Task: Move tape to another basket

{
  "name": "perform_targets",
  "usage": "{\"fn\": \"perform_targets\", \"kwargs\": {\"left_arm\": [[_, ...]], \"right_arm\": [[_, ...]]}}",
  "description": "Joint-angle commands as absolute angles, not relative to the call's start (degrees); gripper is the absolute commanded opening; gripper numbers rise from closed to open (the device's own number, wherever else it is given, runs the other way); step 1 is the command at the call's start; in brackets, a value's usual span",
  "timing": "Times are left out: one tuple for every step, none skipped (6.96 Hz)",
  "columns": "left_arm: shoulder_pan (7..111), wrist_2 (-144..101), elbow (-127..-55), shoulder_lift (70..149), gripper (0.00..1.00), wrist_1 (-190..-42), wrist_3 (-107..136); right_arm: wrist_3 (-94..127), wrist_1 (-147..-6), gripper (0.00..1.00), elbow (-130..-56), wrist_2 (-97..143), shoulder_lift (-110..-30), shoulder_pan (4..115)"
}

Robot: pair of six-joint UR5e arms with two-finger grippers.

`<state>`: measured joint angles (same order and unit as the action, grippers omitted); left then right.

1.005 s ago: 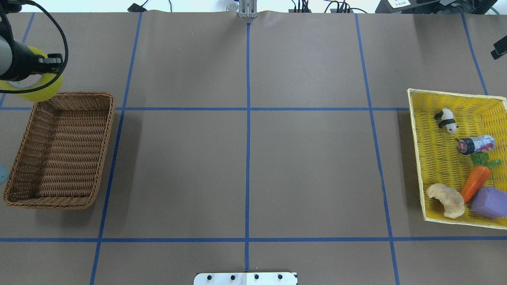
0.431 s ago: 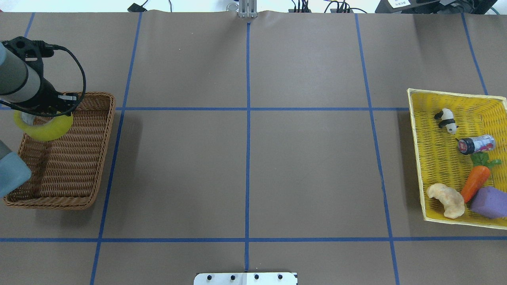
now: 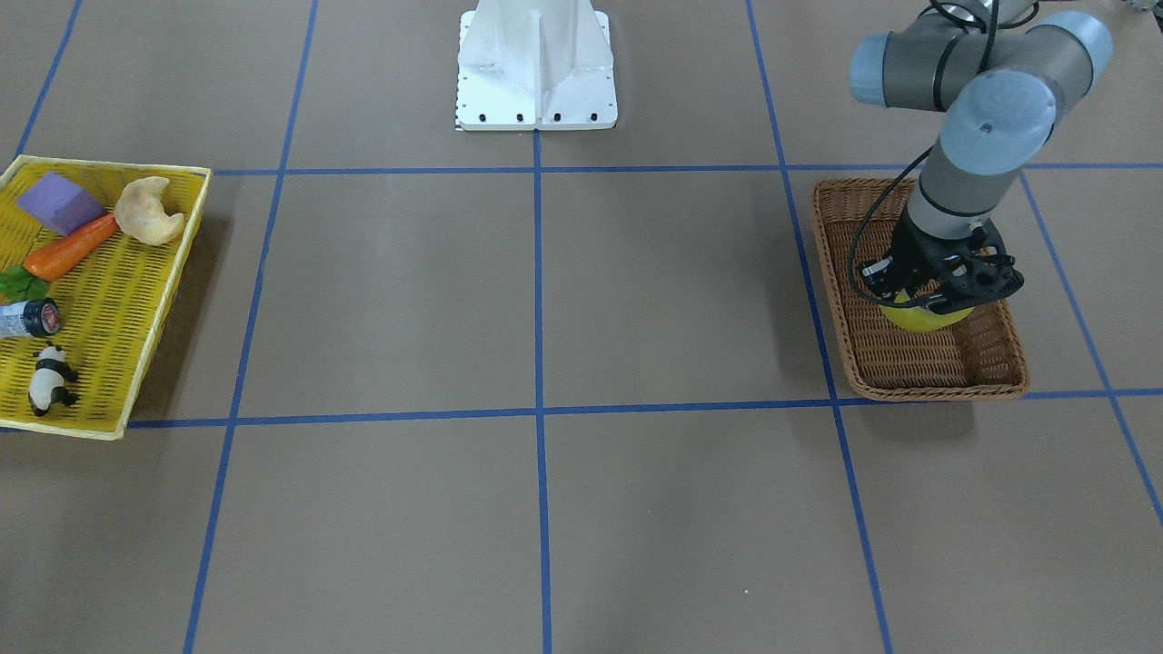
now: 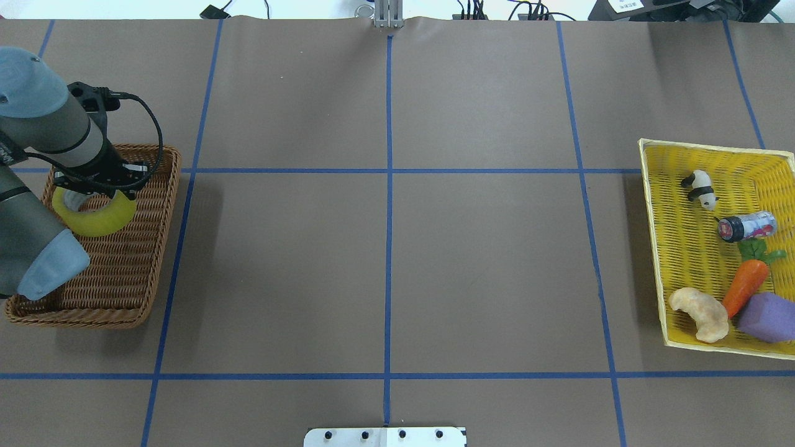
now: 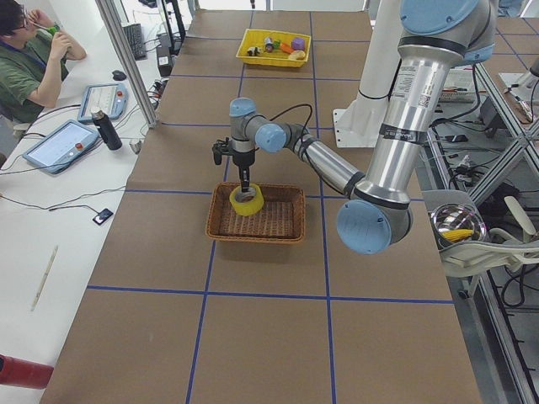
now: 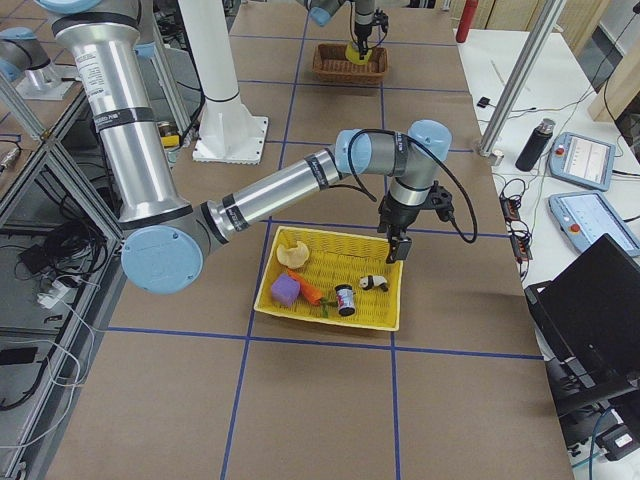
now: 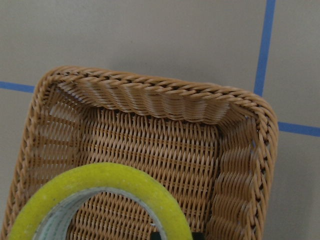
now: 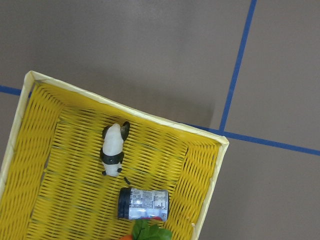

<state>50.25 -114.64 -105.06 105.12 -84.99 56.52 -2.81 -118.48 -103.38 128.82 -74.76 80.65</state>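
Note:
The yellow tape [image 4: 94, 220] hangs in my left gripper [image 4: 93, 189], which is shut on its ring, over the far end of the brown wicker basket [image 4: 118, 267]. In the front view the tape [image 3: 922, 318] sits low between the basket's [image 3: 909, 363] walls under the gripper [image 3: 927, 295]. The left wrist view shows the tape's rim [image 7: 105, 182] above the basket floor [image 7: 150, 145]. My right gripper [image 6: 398, 248] shows only in the exterior right view, hovering above the yellow tray; I cannot tell if it is open or shut.
The yellow mesh tray [image 4: 683, 248] at the right holds a panda toy [image 4: 700, 188], a small bottle [image 4: 747, 226], a carrot [image 4: 745, 285], a purple block [image 4: 770, 318] and a pastry [image 4: 700, 313]. The robot base [image 3: 536, 73] stands at the table's near edge. An operator [image 5: 29, 67] sits beyond the far edge.
My left arm carried the tape from beyond the basket's far left corner to over the basket's far end and lowered it. The tray's objects stayed put.

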Motion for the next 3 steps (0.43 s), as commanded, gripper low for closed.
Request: {"fn": "perform_targets", "kwargs": {"left_arm": [[50.1,-115.4,-103.28,105.03,0.0,-85.08,56.51],[49.84,-115.23,-101.97,105.03,0.42,-85.17,56.17],[48.62,-114.79,-101.78,104.68,0.98,-86.04,55.9]], "right_arm": [[-2.81,-118.39,1.0,-104.85,129.11,-74.88,81.47],[-2.81,-118.3,1.0,-105.55,128.94,-76.62,81.39],[-2.81,-118.74,1.0,-105.64,129.11,-76.64,81.39]]}}
